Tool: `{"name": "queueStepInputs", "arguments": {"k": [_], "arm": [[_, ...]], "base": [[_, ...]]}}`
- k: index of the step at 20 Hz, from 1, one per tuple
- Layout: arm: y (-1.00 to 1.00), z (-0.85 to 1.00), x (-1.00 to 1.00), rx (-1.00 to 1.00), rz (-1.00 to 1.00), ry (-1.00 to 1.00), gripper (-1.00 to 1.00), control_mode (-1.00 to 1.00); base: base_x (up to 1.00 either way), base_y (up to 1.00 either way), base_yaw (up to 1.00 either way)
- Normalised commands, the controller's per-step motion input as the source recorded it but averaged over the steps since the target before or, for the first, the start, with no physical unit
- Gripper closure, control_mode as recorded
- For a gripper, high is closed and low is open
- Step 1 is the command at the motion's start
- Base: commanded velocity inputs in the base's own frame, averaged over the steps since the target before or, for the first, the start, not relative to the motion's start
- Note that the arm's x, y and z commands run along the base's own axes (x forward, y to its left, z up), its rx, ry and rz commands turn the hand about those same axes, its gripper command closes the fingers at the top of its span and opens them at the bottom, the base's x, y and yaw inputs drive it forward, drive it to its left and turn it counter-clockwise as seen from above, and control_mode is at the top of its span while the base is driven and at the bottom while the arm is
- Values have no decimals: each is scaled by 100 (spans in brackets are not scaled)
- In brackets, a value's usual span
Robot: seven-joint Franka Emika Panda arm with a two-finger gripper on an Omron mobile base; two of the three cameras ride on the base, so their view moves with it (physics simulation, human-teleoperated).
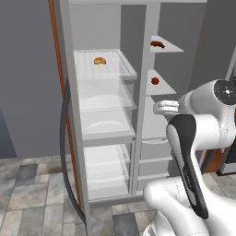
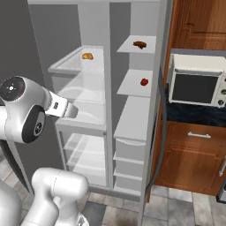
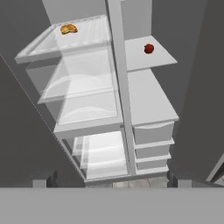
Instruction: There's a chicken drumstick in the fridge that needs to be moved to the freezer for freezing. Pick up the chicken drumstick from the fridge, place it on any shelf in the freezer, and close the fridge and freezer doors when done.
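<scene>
The chicken drumstick (image 1: pixel 157 44) (image 2: pixel 140 44) lies on the top grey shelf (image 1: pixel 170 47) (image 2: pixel 132 47) of the freezer (image 1: pixel 154 122) (image 2: pixel 130 117), the narrow right compartment. To its left is the fridge (image 1: pixel 103 133) (image 2: pixel 84 110) with its clear glass shelves. Both doors stand open: the fridge door (image 1: pixel 69 138) swung left, the freezer door (image 2: pixel 160 110) swung right. My gripper (image 1: pixel 157 108) (image 2: pixel 75 112) (image 3: pixel 111 179) hangs open and empty in front of the unit at mid height, well below the drumstick and apart from every shelf.
A golden bun (image 1: pixel 100 61) (image 2: pixel 87 56) (image 3: pixel 68 29) sits on the fridge's top glass shelf. A red fruit (image 1: pixel 155 81) (image 2: pixel 144 82) (image 3: pixel 148 48) lies on the second freezer shelf. A microwave (image 2: pixel 198 86) and wooden cabinets (image 2: pixel 194 154) stand right of the freezer door.
</scene>
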Motion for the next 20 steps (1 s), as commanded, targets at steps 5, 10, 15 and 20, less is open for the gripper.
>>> {"name": "queueStepInputs", "arguments": {"k": [5, 10, 15, 20], "arm": [[1, -4, 1, 0, 0, 0, -100, -100], [-48, 0, -48, 3, -3, -8, -100, -100], [-55, 0, -64, 19, -7, -15, -100, -100], [-62, 0, -41, 17, -12, -4, -100, -100]], "base": [[0, 2, 0], [0, 0, 0], [0, 0, 0], [0, 0, 0]]}}
